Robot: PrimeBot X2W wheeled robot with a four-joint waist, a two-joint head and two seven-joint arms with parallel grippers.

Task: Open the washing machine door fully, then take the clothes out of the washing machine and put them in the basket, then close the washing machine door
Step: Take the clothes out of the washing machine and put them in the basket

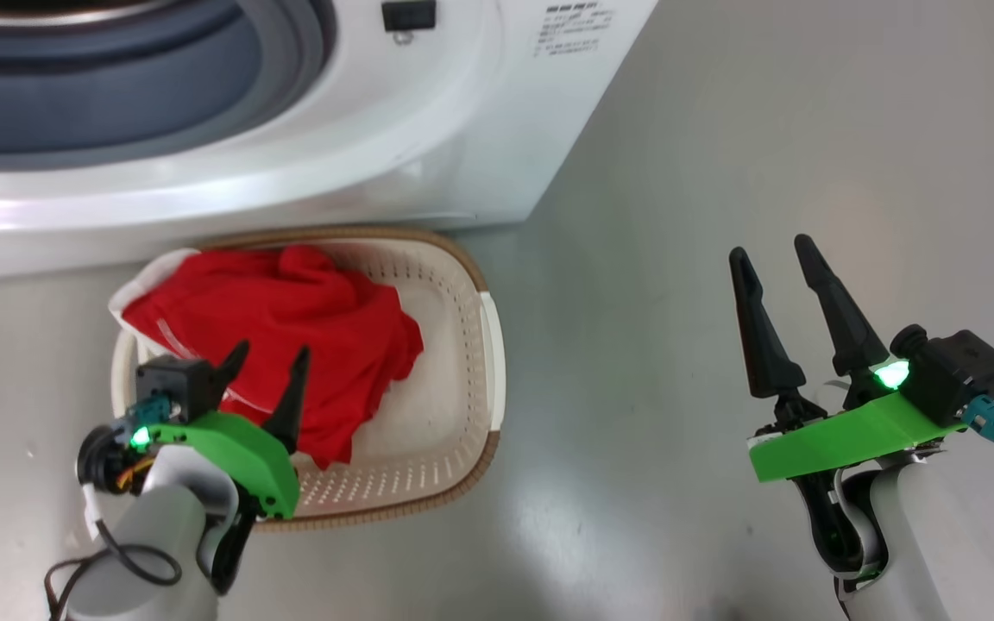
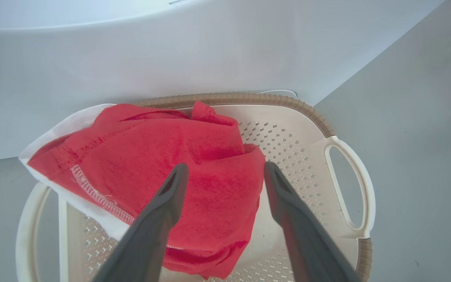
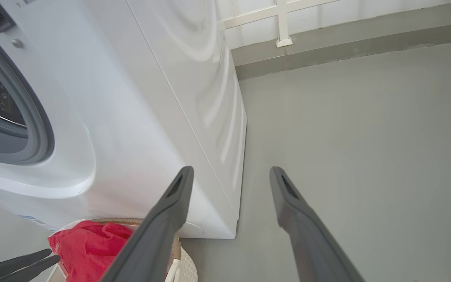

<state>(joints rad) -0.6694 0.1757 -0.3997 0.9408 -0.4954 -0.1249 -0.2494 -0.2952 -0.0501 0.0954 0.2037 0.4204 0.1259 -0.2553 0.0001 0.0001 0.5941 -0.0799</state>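
basket [image 1: 454, 362]: cream perforated plastic, brown woven-look rim, on grey floor [image 1: 721, 129] just before white front-loading washing machine [image 1: 428, 129] | contents: bright red fabric clothes [image 1: 290, 328] with white trim, heaped left, draping over rim | left gripper [image 1: 273, 349]: apart above clothes | right gripper [image 1: 770, 247]: apart, empty, over floor

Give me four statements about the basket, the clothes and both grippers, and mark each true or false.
1. The clothes lie in the basket. True.
2. The left gripper is shut on the clothes. False: it is open, fingers spread over them.
3. The basket stands on the floor close in front of the washing machine. True.
4. The right gripper hangs over the basket. False: it is open over the floor, to the basket's right.
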